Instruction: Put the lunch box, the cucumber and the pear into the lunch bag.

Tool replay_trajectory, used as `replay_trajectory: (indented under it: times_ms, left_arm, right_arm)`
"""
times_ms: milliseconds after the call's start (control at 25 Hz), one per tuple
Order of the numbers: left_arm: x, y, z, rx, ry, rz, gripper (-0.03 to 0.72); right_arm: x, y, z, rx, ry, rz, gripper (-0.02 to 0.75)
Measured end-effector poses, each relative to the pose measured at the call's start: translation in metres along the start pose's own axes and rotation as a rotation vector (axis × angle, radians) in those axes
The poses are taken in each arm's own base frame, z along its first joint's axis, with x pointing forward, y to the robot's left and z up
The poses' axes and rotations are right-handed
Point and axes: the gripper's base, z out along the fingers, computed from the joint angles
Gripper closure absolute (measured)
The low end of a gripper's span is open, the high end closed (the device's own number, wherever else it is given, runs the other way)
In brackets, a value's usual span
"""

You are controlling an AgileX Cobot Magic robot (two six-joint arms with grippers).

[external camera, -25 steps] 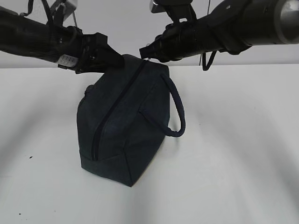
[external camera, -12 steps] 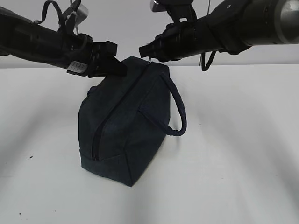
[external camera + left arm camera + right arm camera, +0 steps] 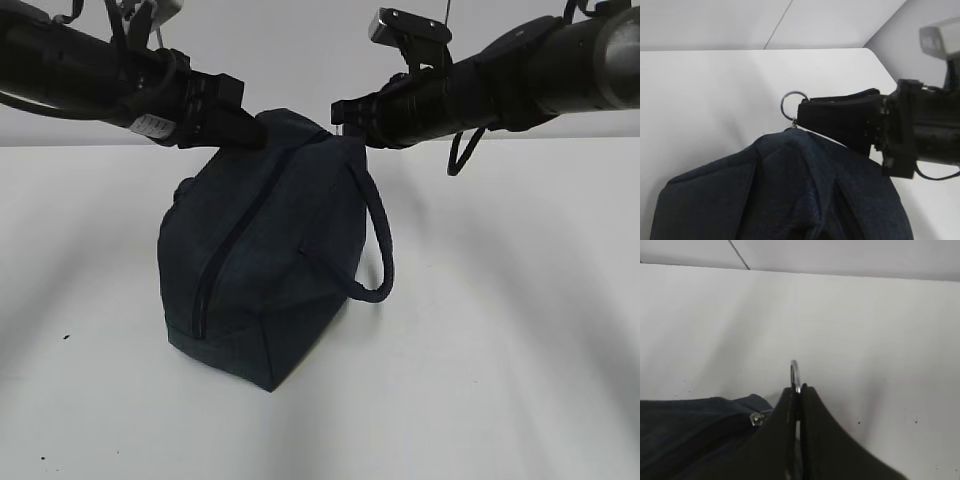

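The dark navy lunch bag (image 3: 270,260) stands on the white table, its zipper (image 3: 232,240) running down the near face. My left gripper (image 3: 248,130) holds the fabric at the bag's top left corner; in the left wrist view (image 3: 780,195) bunched fabric hides its fingers. My right gripper (image 3: 343,116) is shut on the metal ring pull (image 3: 795,371) at the bag's top right end. The ring (image 3: 783,106) also shows in the left wrist view. The lunch box, the cucumber and the pear are out of view.
One padded loop handle (image 3: 382,235) hangs off the bag's right side. The white table (image 3: 520,330) reaches a pale wall behind. Both black arms reach to the bag's top from the upper corners.
My right gripper has moved right with the ring pull. My left gripper has risen slightly at the bag's top corner. The bag has shifted a little to the left.
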Motion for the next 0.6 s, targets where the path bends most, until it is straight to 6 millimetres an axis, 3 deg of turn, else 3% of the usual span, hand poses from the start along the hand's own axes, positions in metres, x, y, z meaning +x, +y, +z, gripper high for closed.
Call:
replay_trajectory:
  times_ms: [320,600]
  left_arm:
    - [0.001,0.000,-0.001,-0.004,0.002,0.000,0.696]
    - [0.001,0.001,0.000,-0.014,0.000,-0.002,0.689]
  right_arm:
    - [0.025,-0.031,0.022,-0.057,0.081,0.199,0.732]
    - [0.033,-0.049,0.025,-0.161,0.101,0.369,0.731]
